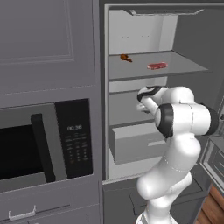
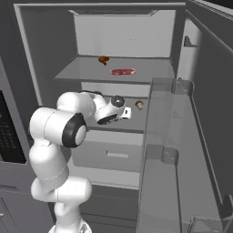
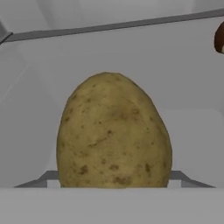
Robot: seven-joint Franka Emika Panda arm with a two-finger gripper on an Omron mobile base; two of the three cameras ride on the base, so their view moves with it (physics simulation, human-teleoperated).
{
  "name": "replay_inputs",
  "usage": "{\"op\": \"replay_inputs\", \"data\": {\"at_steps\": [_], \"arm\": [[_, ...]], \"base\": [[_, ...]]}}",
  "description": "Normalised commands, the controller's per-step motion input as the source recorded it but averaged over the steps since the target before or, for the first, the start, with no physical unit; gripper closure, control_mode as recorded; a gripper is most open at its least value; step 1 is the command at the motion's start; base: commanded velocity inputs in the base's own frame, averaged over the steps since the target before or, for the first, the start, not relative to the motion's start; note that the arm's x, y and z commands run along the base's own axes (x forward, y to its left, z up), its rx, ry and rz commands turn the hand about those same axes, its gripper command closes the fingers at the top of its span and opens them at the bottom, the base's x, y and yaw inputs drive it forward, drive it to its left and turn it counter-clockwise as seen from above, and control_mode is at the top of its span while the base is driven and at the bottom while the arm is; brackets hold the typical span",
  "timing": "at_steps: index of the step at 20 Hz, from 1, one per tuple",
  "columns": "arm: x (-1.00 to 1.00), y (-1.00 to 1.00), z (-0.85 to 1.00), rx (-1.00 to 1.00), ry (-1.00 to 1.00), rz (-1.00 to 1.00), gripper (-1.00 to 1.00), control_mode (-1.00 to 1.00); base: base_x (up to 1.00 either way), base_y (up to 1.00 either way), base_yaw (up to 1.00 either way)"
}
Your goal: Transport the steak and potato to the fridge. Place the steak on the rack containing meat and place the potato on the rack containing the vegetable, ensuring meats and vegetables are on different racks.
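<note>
The fridge (image 1: 188, 30) stands open. On its higher shelf (image 2: 152, 75) lie the red-pink steak (image 1: 157, 66) (image 2: 123, 71) and a small brown-orange meat piece (image 2: 103, 59). My arm reaches in over the lower shelf (image 2: 134, 124), the gripper (image 2: 128, 112) just left of a small round tan-and-white vegetable (image 2: 139, 105). In the hand view the olive-brown potato (image 3: 113, 133) stands close and upright right in front of the camera, hiding the fingertips. The gripper looks shut on it. The round vegetable (image 3: 219, 37) peeks in at that view's upper right edge.
A wide grey drawer (image 2: 113, 154) sits under the lower shelf. The open fridge door (image 2: 168, 159) with its bins stands close on the right. A black-fronted microwave (image 1: 39, 144) is set in the cabinets to the left.
</note>
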Motion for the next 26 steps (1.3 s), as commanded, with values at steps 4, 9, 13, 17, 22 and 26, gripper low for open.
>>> {"op": "replay_inputs", "data": {"at_steps": [4,9,13,17,22,26], "arm": [[0.0,-0.03,-0.02,0.0,-0.07,0.0,-1.0,-1.0],[-0.12,0.0,0.24,0.0,0.0,0.0,-1.0,-1.0],[-0.15,-0.01,0.17,0.0,0.0,-0.06,-1.0,-1.0],[-0.33,0.0,0.39,0.0,0.0,-0.03,-1.0,-1.0],[-0.38,0.0,0.41,0.0,0.0,0.0,-1.0,-1.0],[-0.67,0.0,0.35,0.0,0.0,0.0,-1.0,-1.0]], "base": [[0.0,0.0,0.0],[0.0,0.0,0.0],[0.0,0.0,0.0],[0.0,0.0,0.0],[0.0,0.0,0.0],[0.0,0.0,0.0]]}}
